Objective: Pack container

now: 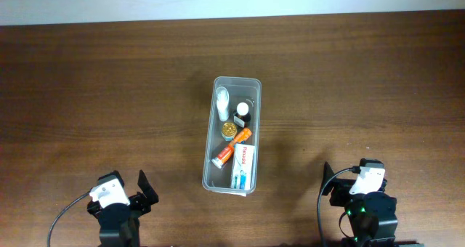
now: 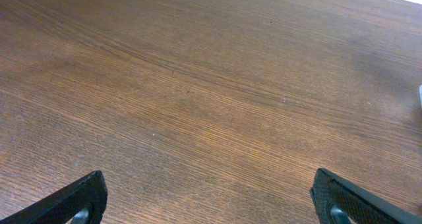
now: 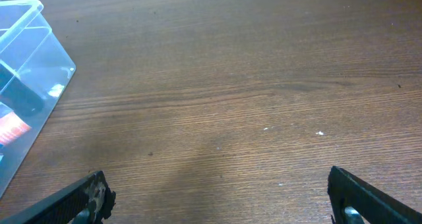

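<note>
The clear plastic container (image 1: 254, 109) stands lengthwise in the middle of the table. Inside it lie a white bottle (image 1: 222, 102), a small black-and-white bottle (image 1: 242, 113), a gold-lidded item (image 1: 229, 129), an orange tube (image 1: 231, 148) and a white-and-blue box (image 1: 243, 167). Its corner also shows at the left of the right wrist view (image 3: 39, 59). My left gripper (image 2: 208, 197) is open and empty over bare wood at the front left (image 1: 127, 196). My right gripper (image 3: 217, 197) is open and empty at the front right (image 1: 349, 185).
The dark wooden table (image 1: 109, 94) fills the views. A pale wall strip (image 1: 218, 0) runs along the far edge. A black cable (image 1: 62, 218) trails from the left arm.
</note>
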Controlling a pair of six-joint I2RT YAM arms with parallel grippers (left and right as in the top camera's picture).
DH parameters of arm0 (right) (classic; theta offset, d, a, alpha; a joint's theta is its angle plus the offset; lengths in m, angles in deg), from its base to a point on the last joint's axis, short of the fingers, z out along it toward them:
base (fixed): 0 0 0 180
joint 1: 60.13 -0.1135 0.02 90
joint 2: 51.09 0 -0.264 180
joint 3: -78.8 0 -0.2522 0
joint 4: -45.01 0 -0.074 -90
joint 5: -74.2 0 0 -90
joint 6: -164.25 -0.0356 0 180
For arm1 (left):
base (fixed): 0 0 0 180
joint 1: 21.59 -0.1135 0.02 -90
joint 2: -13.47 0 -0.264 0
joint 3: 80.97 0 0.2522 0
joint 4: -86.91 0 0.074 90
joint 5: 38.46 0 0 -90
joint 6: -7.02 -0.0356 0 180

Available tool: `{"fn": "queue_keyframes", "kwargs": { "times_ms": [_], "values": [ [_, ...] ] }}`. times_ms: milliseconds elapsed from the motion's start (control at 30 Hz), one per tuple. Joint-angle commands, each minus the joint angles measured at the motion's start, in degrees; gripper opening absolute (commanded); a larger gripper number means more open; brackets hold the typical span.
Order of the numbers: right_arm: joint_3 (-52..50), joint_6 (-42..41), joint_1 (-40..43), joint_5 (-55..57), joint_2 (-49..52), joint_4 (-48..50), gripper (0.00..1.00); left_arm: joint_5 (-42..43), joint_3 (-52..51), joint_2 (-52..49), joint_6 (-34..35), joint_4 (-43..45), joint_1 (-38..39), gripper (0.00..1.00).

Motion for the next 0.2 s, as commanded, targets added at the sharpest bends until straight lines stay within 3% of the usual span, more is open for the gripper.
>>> {"fn": "queue_keyframes", "kwargs": {
  "times_ms": [0, 167],
  "values": [
    [-0.5, -0.4, -0.2, -0.3, -0.6, 0.1, 0.98, 0.4, -0.3, 0.8, 0.2, 0.2, -0.3, 0.99],
    [-0.5, -0.4, -0.2, -0.3, -0.6, 0.1, 0.98, 0.4, -0.3, 0.8, 0.2, 0.2, -0.3, 0.99]
  ]
}}
